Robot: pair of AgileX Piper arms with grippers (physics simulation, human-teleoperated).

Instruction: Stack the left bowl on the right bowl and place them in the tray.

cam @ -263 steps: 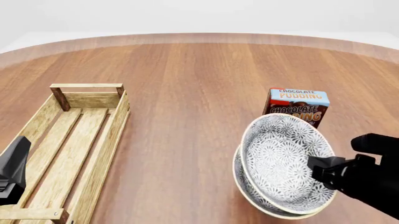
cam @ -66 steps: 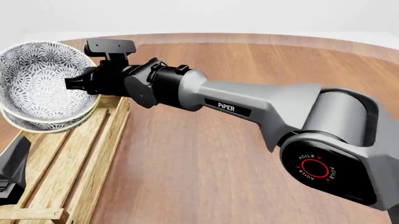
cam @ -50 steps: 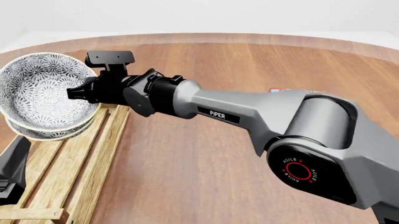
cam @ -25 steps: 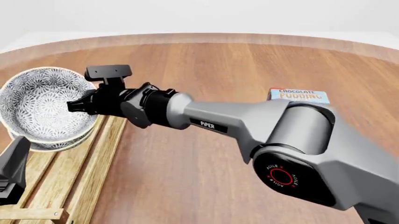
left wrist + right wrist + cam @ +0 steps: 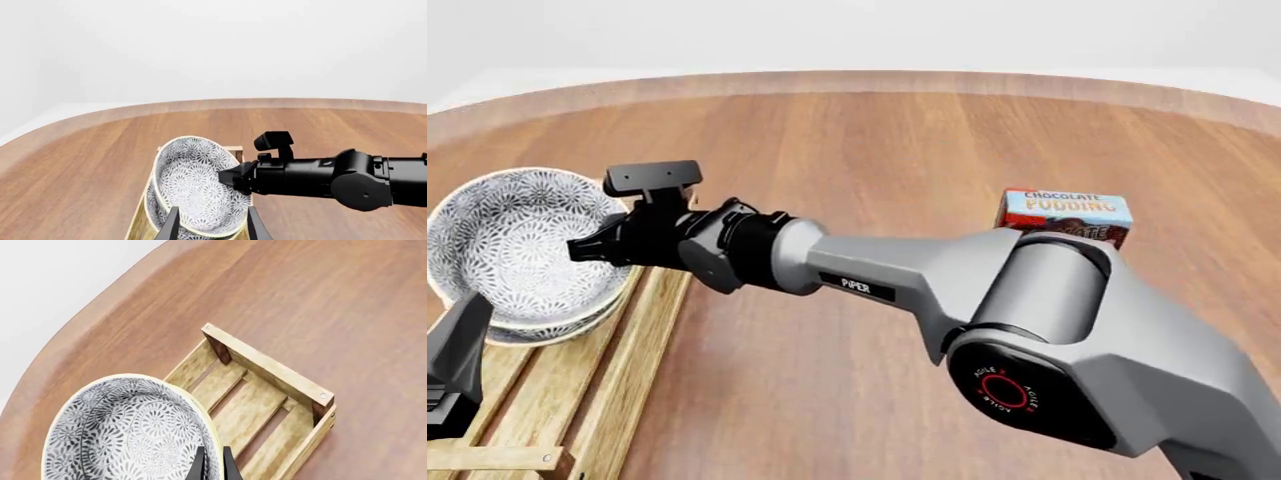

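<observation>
Two patterned grey-and-white bowls (image 5: 510, 245) sit nested, one inside the other, and tilted. They hang low over the far end of the wooden slat tray (image 5: 641, 340). Whether they touch the tray I cannot tell. My right gripper (image 5: 578, 250) reaches across from the right and is shut on the bowls' rim. The right wrist view shows its thin fingers (image 5: 199, 462) pinching the rim of the bowls (image 5: 123, 432) above the tray (image 5: 267, 371). My left gripper (image 5: 212, 231) is open, near the tray's front left, with the bowls (image 5: 193, 187) and right gripper (image 5: 227, 177) ahead of it.
A chocolate pudding box (image 5: 1065, 216) stands on the wooden table at the right. My long grey right arm (image 5: 961, 290) spans the middle of the table. The table's curved far edge (image 5: 854, 82) runs behind.
My right arm has brought the stacked bowls down and slightly nearer over the tray's far end. The left gripper has stayed put.
</observation>
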